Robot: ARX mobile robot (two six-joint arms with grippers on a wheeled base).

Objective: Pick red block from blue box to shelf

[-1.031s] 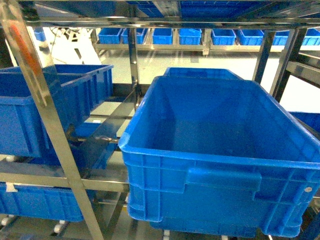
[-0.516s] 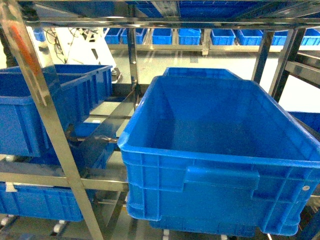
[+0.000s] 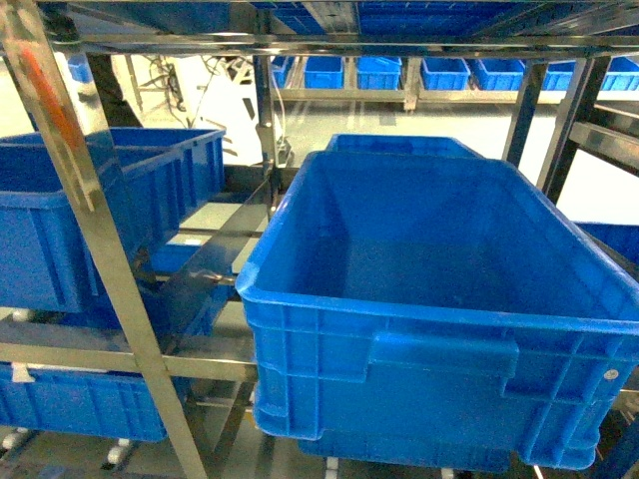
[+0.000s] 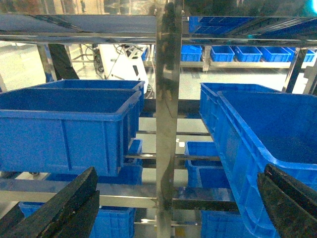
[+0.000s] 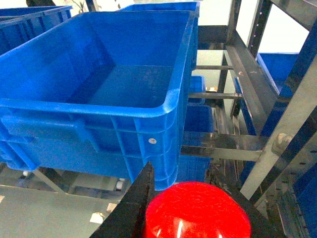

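right gripper is clamped on the red block just short of the shelf, so lift it clear over the crate rim before opening; left gripper is wide open, empty.

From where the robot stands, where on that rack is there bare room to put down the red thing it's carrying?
The roomiest bare spot is the floor of the big blue crate, bordered by its four walls; nothing shows inside. The crate to the left hides its floor. Between them the shelf upright crowds the gap. The red block sits in the right gripper.

crates on shelf (side by side)
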